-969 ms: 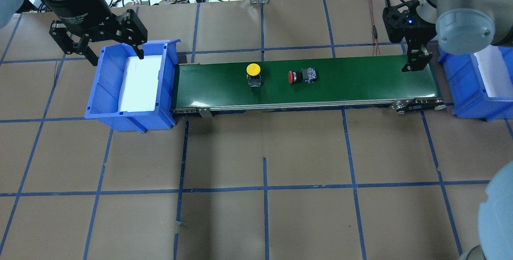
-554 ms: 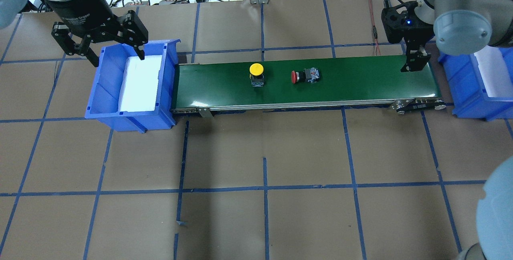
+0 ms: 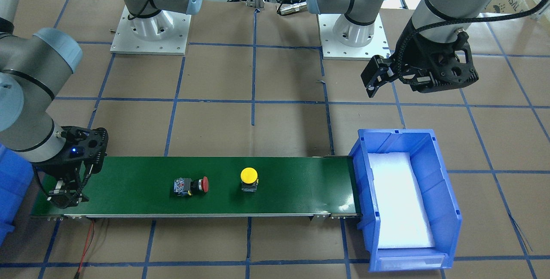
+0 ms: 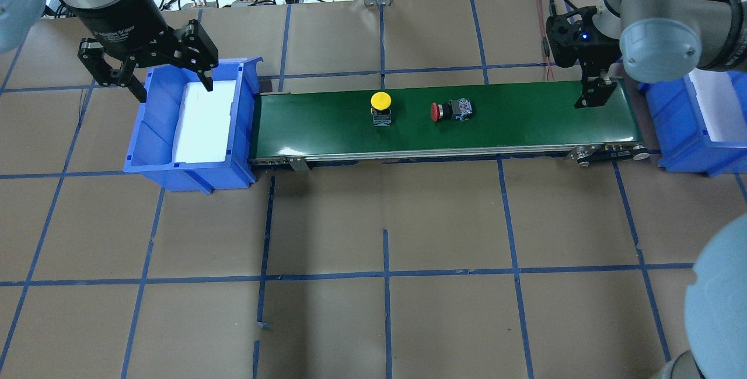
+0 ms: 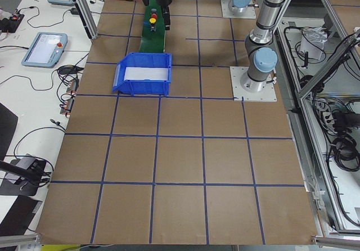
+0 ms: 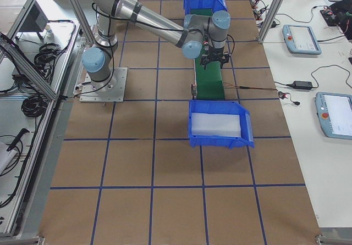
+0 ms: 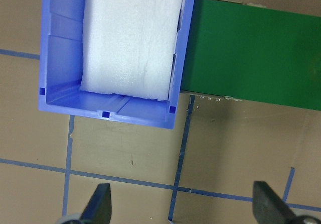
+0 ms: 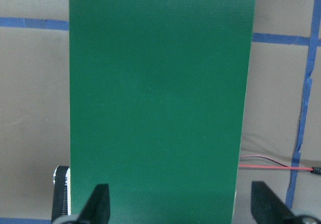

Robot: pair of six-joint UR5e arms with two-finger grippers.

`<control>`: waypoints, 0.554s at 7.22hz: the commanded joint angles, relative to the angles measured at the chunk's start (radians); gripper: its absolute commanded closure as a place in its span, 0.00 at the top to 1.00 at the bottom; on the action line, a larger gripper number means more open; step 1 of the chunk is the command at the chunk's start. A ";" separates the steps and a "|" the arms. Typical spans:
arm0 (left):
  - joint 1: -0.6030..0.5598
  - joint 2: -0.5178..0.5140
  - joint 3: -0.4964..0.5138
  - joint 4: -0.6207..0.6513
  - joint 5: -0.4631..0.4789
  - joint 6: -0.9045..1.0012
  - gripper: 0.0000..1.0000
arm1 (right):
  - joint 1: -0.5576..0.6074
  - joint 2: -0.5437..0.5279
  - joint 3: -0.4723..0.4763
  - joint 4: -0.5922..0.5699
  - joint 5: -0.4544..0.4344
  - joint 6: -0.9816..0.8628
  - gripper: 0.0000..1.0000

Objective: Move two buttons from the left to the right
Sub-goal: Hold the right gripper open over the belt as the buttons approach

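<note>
Two buttons on the belt, both grippers empty.
Yellow mushroom-cap button [image 4: 381, 100] stands upright on the smooth green belt [image 4: 525, 125]. The red-capped button [image 4: 450, 111] lies on its side near it. Left gripper [image 7: 183, 204] hangs spread wide by the foam-lined blue plastic bin [image 4: 146, 134]. Right gripper [image 8: 181, 201] hangs spread wide over the belt's right end.

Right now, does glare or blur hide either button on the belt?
Overhead exterior: yellow mushroom-cap push button and red-cap push button both sharp; pale glare on the green conveyor belt lies clear of them. Exterior left: both too small to judge.
</note>
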 commanded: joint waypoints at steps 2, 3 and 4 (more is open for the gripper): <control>0.000 -0.001 -0.004 0.008 0.003 0.001 1.00 | 0.017 0.013 0.004 -0.012 0.000 0.003 0.99; 0.000 0.000 -0.004 0.008 0.003 -0.001 1.00 | 0.015 0.020 0.005 -0.012 0.000 0.004 0.98; 0.000 0.002 -0.004 0.008 0.003 -0.001 1.00 | 0.012 0.025 0.005 -0.014 0.004 0.004 0.98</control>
